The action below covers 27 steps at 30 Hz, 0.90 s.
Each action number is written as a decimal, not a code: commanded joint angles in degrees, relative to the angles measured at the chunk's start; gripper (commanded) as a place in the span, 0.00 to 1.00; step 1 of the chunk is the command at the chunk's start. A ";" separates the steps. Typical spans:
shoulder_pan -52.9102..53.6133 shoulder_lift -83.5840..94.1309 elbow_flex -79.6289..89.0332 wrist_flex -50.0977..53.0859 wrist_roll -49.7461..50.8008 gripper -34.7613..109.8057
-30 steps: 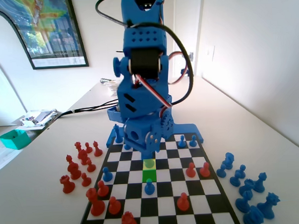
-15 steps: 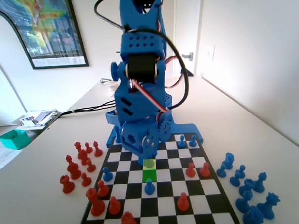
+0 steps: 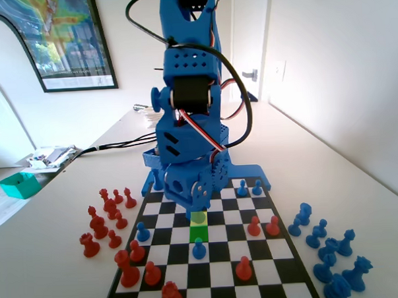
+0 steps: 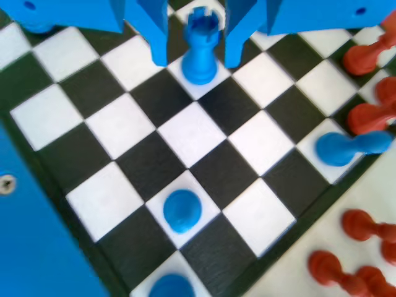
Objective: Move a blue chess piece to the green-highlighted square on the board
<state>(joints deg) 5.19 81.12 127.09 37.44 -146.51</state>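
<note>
Board (image 4: 185, 133): black-and-white chequer, thin dark border. Between the blue fingers (image 4: 158, 37) stands a blue crowned piece (image 4: 200, 46) on a white square. Blue pawn (image 4: 182, 210) below the fingers, also on white. Red pieces (image 4: 365, 59) right of the fingers. Green square (image 3: 199, 232), fixed view.

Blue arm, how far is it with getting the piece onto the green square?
Done: the gripper is low, with a jaw on each side of the blue chess piece, which has a castle-like top. In hand: the jaws are open, no grip yet. Left: close, lift and set it on the bare green-highlighted square.
</note>
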 commanded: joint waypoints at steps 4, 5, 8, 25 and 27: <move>0.35 1.14 0.79 -0.88 -1.67 0.28; 0.35 1.14 0.79 -0.97 -1.85 0.27; 0.35 1.14 0.70 -0.97 -1.93 0.25; 0.00 -0.09 -12.22 10.37 3.16 0.25; -0.09 -0.62 -13.27 10.55 3.96 0.25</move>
<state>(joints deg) 5.19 79.45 117.60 46.23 -142.91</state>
